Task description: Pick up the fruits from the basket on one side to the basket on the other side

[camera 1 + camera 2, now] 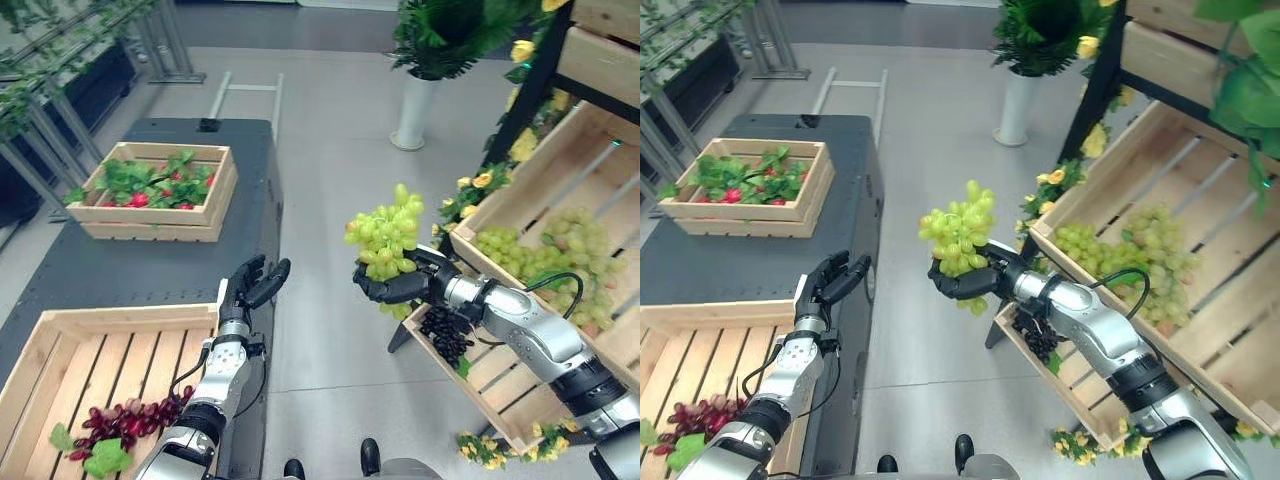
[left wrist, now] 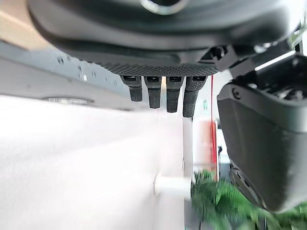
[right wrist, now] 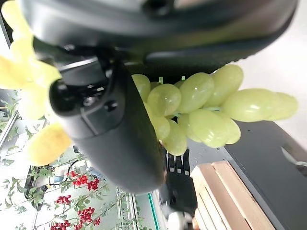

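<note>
Over floor, right robot hand [image 1: 392, 287] holds green grapes [image 1: 385, 236] upright.

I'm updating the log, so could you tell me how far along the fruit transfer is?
Done: a bunch of red grapes already lies in the left crate on the table. In hand: the right hand grips a green grape bunch in mid-air between the crates; the left hand is raised, open and empty. Left: more green grapes and dark grapes remain in separate crates on the right.

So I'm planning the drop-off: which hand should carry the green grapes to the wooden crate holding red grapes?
Right: the right hand already grips the green grape bunch between the crates. The left hand is open, hovering near the slatted wooden crate with the red grapes.
</note>
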Tool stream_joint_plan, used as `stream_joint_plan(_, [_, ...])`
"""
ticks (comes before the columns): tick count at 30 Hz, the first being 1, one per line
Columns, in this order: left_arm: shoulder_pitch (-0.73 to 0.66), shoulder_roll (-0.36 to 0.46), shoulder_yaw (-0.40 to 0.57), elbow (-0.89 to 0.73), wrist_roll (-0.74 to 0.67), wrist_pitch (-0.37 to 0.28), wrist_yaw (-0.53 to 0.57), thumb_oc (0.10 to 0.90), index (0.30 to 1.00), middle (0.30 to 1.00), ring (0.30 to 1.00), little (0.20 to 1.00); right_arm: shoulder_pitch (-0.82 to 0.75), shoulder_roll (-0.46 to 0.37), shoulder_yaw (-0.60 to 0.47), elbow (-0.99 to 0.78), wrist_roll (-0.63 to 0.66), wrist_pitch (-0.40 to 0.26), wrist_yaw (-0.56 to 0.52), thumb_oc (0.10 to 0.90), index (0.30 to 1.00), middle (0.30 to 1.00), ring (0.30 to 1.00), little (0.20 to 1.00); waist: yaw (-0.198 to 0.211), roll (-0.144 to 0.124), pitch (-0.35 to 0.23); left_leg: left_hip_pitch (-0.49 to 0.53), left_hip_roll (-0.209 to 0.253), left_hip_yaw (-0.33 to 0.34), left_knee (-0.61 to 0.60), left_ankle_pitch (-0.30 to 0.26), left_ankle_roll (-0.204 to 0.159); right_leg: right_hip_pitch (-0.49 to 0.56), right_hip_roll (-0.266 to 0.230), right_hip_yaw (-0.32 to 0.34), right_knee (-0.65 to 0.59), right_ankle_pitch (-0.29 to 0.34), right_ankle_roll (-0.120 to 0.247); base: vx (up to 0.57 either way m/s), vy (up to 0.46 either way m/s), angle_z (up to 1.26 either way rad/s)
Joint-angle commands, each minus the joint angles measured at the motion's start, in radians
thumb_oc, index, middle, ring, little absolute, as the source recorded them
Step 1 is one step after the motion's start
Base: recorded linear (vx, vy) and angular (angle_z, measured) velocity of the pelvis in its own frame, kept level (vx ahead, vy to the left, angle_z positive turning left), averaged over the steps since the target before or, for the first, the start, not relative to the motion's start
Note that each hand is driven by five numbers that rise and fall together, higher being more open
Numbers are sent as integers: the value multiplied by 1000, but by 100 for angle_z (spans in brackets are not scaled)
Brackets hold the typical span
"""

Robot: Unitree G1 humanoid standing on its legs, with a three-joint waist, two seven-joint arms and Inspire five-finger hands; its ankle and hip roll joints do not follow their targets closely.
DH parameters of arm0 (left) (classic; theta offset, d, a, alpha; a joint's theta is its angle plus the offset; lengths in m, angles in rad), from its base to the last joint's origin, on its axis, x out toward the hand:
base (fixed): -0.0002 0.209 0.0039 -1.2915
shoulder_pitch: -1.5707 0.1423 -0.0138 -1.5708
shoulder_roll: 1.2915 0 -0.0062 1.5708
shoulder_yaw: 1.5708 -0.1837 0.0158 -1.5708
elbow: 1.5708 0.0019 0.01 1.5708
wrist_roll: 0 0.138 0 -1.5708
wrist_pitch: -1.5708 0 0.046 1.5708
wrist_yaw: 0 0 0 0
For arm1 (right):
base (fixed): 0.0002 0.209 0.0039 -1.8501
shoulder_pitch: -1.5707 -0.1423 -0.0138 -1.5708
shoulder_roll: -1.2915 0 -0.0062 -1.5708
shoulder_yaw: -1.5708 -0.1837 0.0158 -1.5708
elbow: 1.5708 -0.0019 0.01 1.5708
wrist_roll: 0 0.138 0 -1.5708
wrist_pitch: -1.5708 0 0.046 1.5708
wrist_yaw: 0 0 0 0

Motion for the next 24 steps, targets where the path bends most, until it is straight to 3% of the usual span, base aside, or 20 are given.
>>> stream_joint_plan(1, [-77,-10,-16,47,27,-112,-6,800,900,900,900,900,-46,-8,-146,-121,56,-75,87,400,300,300,300,300,-19,-10,-84,18,-55,22,10,-125,17,17,24,6,2,-39,14,11,77,-21])
stream_joint_plan(12, [-77,-37,-31,149,60,-94,27,800,900,900,900,900,45,-54,-244,-231,108,-62,113,400,300,300,300,300,-82,-28,-76,20,-56,85,10,-131,27,-11,40,73,2,-16,25,8,65,-22])
stream_joint_plan(15, [-70,-36,-33,187,60,-81,33,800,900,900,900,900,70,-108,-274,-257,50,-71,162,400,300,300,300,300,-103,-30,-76,23,-56,100,10,-133,29,-15,45,93,2,-11,28,6,61,-17])
stream_joint_plan(18, [-66,-34,-33,207,63,-85,36,800,900,900,900,900,82,-146,-288,-263,74,-70,160,400,300,300,300,300,-113,-33,-75,26,-56,109,10,-133,30,-18,48,103,2,-7,30,8,41,-19])
stream_joint_plan(19, [-61,-30,-31,235,57,-96,37,800,900,900,900,900,84,-189,-317,-240,110,-84,146,400,300,300,300,300,-124,-40,-74,26,-55,121,16,-138,32,-21,51,115,2,-2,30,5,32,-13])
stream_joint_plan(24, [-48,-26,-31,254,95,-115,57,800,900,900,900,900,108,-226,-406,-179,158,-134,119,400,300,300,300,300,-145,-42,-74,28,-53,123,29,-172,38,-16,58,129,2,-14,40,28,54,-16])
